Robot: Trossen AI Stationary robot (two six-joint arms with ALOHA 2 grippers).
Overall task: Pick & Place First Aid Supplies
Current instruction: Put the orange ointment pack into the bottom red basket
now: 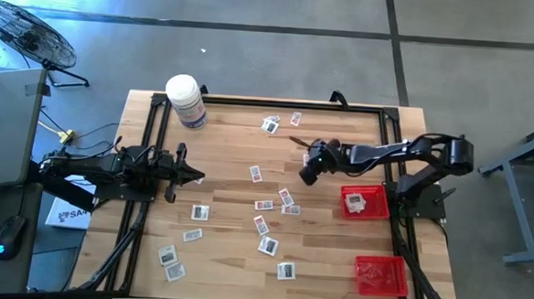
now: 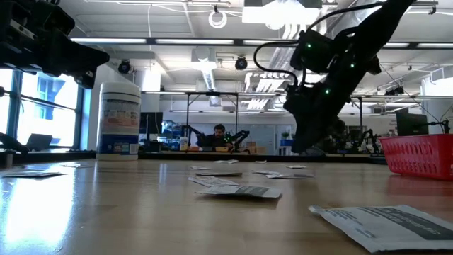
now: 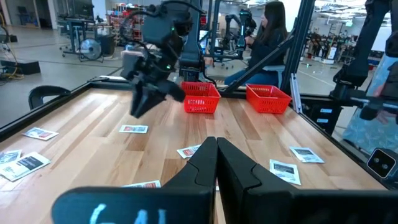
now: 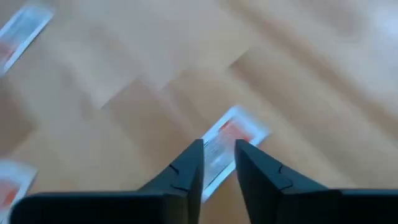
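Right gripper [image 4: 219, 163] is poised above a red-printed packet [image 4: 227, 142] near table centre, left of the far red basket [image 1: 365, 201], jaws slightly parted and empty; left gripper [image 3: 216, 163] closed; packet judged light, thin, floppy, best pinched across its width

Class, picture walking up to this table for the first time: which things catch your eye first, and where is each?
Small flat white packets with reddish print lie scattered across the wooden table. Two red mesh baskets stand along its right side, the one nearer the middle holding a packet. The right pincer hangs over one packet mid-table, fingers slightly apart; a large white bottle stands at the far left corner.
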